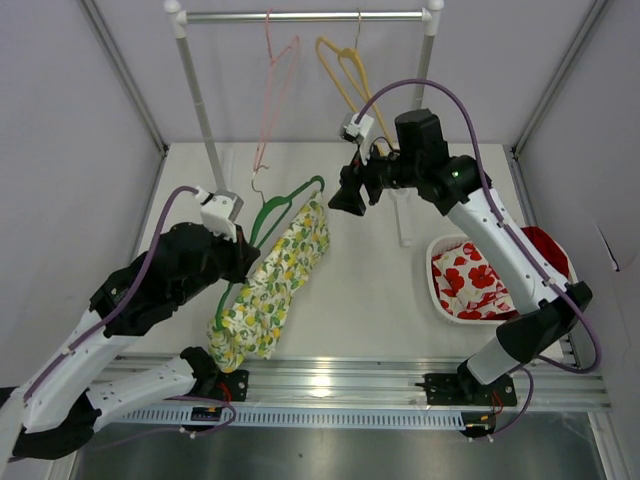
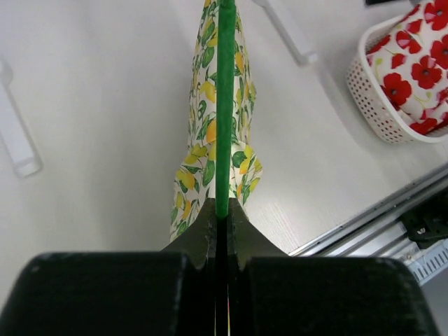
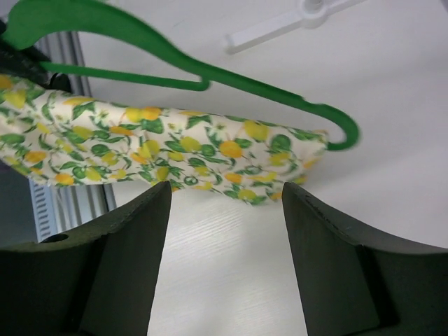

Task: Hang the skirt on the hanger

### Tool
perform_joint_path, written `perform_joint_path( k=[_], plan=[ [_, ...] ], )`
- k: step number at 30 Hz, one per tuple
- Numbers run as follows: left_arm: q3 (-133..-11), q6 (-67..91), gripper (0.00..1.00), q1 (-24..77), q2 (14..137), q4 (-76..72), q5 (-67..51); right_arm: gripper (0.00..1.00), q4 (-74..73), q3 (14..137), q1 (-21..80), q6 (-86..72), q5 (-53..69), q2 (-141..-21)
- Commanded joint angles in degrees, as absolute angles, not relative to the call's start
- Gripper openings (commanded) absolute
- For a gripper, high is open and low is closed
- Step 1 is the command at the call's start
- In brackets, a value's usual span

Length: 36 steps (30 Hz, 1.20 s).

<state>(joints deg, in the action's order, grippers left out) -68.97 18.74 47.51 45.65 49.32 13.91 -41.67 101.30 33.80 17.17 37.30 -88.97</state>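
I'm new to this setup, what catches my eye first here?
The lemon-print skirt on a green hanger, left of centre, with the left tool shut on the hanger. The open right tool hovers by the hanger's far end, and a white basket of red poppy cloth sits at right.

The skirt (image 1: pixel 275 285) is cream, printed all over with yellow lemons and green leaves. The hanger (image 1: pixel 285 200) at the left is bright green. On the far rail (image 1: pixel 300 16), silver with white posts, hang a pink hanger (image 1: pixel 272 90) and a yellow hanger (image 1: pixel 345 70). The basket (image 2: pixel 371 98) at the right is white with a dotted mesh. The poppy cloth (image 1: pixel 470 280) in it is white with red flowers, dark at their centres, and a plain red cloth (image 1: pixel 550 245) lies behind. The table (image 1: pixel 370 290) is white. The left gripper (image 2: pixel 222 217) and right gripper (image 3: pixel 227 203) are black. The arms (image 1: pixel 500 240) are black and white, with purple cables (image 1: pixel 460 100).
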Motion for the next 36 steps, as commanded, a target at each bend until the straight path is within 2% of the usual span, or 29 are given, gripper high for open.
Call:
perform_joint_path(
  k=[1, 12, 18, 31, 36],
  plan=[
    [-73.56, 23.46, 0.00, 47.81, 43.77, 52.37, 20.39, 0.70, -40.52, 107.31, 32.17, 13.72, 34.81, -90.70],
    [-78.92, 28.56, 0.00, 47.81, 48.07, 63.71, 30.58, 0.71, -39.20, 112.94, 28.39, 10.55, 34.45, -93.34],
    [-82.26, 27.60, 0.00, 46.85, 50.00, 61.00, 36.03, 0.71, -39.29, 111.89, 27.25, 10.55, 34.71, -91.15],
    [-93.77, 14.78, 0.00, 30.86, 63.98, 49.75, 29.19, 0.72, -39.99, 107.58, 25.40, 10.99, 39.64, -77.62],
    [-98.43, 9.41, 0.00, 25.33, 68.11, 45.19, 24.88, 0.73, -38.15, 103.81, 24.61, 11.42, 34.30, -71.64]
  ],
)
